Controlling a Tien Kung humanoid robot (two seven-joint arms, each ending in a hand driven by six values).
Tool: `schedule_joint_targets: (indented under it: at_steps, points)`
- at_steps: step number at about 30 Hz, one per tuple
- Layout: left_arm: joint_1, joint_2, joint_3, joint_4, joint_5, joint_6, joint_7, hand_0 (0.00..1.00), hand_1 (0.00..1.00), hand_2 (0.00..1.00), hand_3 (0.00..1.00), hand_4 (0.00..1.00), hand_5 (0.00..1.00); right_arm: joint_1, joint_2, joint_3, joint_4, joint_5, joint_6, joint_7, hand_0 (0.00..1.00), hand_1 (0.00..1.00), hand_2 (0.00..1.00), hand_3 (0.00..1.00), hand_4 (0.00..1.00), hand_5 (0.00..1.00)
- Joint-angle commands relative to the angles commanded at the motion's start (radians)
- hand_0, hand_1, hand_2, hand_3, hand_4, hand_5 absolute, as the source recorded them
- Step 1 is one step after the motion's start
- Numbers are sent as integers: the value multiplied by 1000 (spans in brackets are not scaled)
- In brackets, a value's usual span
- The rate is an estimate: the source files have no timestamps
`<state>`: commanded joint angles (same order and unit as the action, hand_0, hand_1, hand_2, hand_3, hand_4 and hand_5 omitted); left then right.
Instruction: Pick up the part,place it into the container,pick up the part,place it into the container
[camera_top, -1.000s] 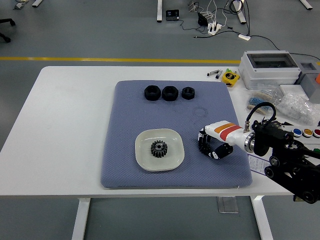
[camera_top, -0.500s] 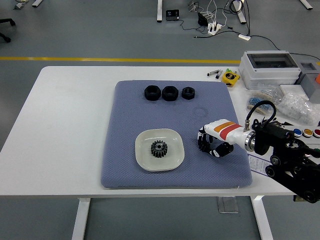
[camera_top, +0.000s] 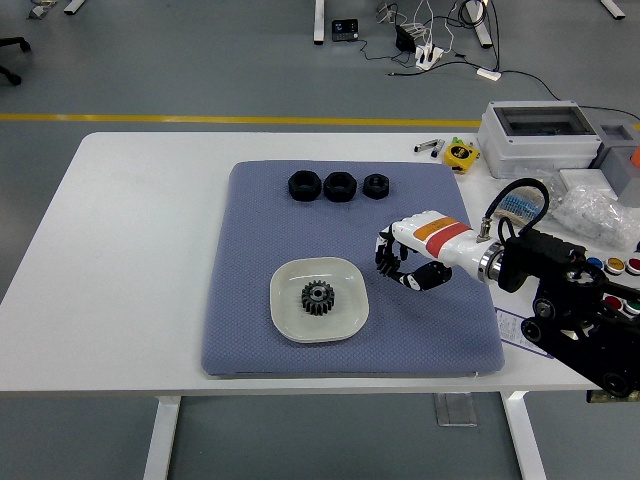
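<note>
1. We work on a white worktop (camera_top: 130, 260) with a blue-grey mat (camera_top: 260, 260) laid over its middle; the padding presumably keeps parts from sliding or marking the surface.
2. The right robot hand (camera_top: 400, 268) hangs above the mat's right half, fingers curled around a small black gear. It sits to the right of the dish, which we read as carrying the gear there to place it. The left robot hand is not in view.
3. The white dish (camera_top: 345, 320), our container, rests near the mat's front edge, on the side away from the arm.
4. One gear (camera_top: 318, 297) already lies in the dish centre.
5. Three black parts (camera_top: 340, 186) line the mat's far edge, spaced apart so each can be grasped singly.
</note>
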<state>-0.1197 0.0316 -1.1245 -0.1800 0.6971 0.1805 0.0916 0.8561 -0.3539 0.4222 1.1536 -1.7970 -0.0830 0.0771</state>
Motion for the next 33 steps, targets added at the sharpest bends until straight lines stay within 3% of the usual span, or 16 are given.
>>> schedule_joint_targets:
  at_steps: [5, 13, 17, 24, 33]
  points:
    - [-1, 1, 1, 0, -7, 1, -1, 710, 616, 645, 565, 619, 696, 23, 44, -40, 44, -9, -9, -20, 416, 426, 467, 442, 675, 2]
    - [-4, 2, 0, 0, -10, 2, -2, 710, 610, 646, 565, 619, 696, 64, 148, -112, -24, -15, -21, -30, 422, 435, 477, 455, 611, 2]
    - [-6, 4, -3, 0, -10, 3, -3, 710, 610, 646, 565, 619, 696, 79, 177, -144, -58, -28, -33, -33, 422, 435, 477, 455, 611, 2]
    - [-6, 5, -13, 0, 6, 5, 0, 711, 604, 644, 565, 619, 694, 91, 203, -167, -88, -67, -32, -53, 424, 450, 499, 499, 601, 2]
    - [-2, 6, -19, 0, 19, 6, 2, 711, 605, 642, 564, 619, 695, 91, 205, -178, -89, -93, -6, -70, 411, 463, 516, 546, 614, 2]
